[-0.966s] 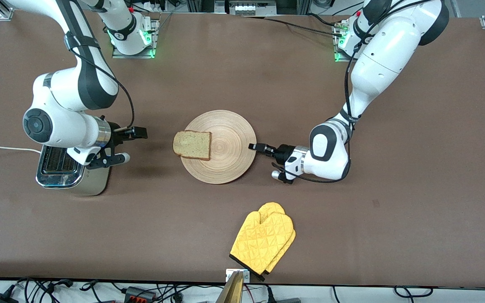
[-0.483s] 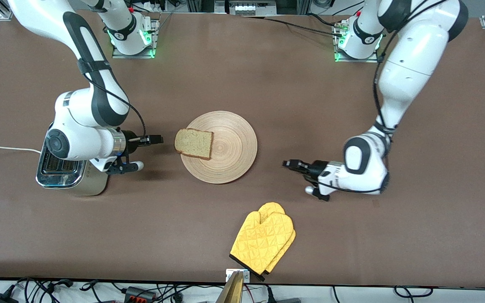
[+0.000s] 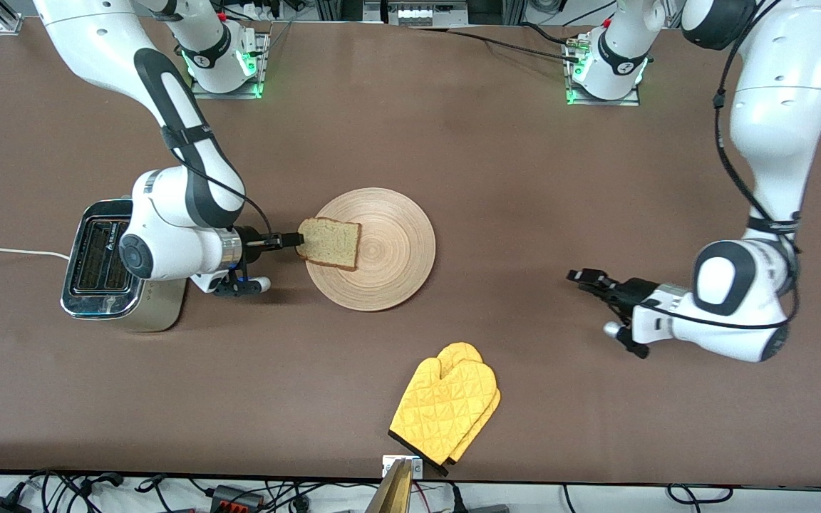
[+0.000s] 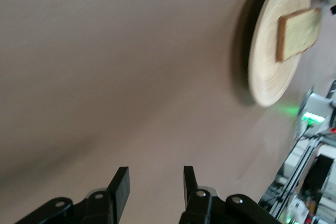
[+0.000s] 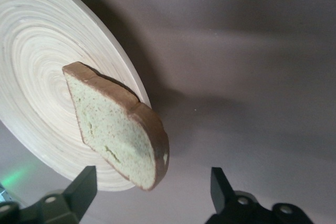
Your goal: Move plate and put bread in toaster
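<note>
One bread (image 3: 328,243) slice is overhanging the plate (image 3: 389,249) rim nearest the toaster (image 3: 106,267); right hand (image 5: 152,192) is coming down to it, fingers spread (left hand (image 4: 151,184), part-open and empty, is moving away from the plate). Closing off-centre risks tearing the crust.

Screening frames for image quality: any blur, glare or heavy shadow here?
Front view: sharp, evenly lit, glare on the toaster chrome. Left wrist view: soft, smeared; plate casts a dark shadow. Right wrist view: bread crisp, shadowing the table; the fingers are sharp.
</note>
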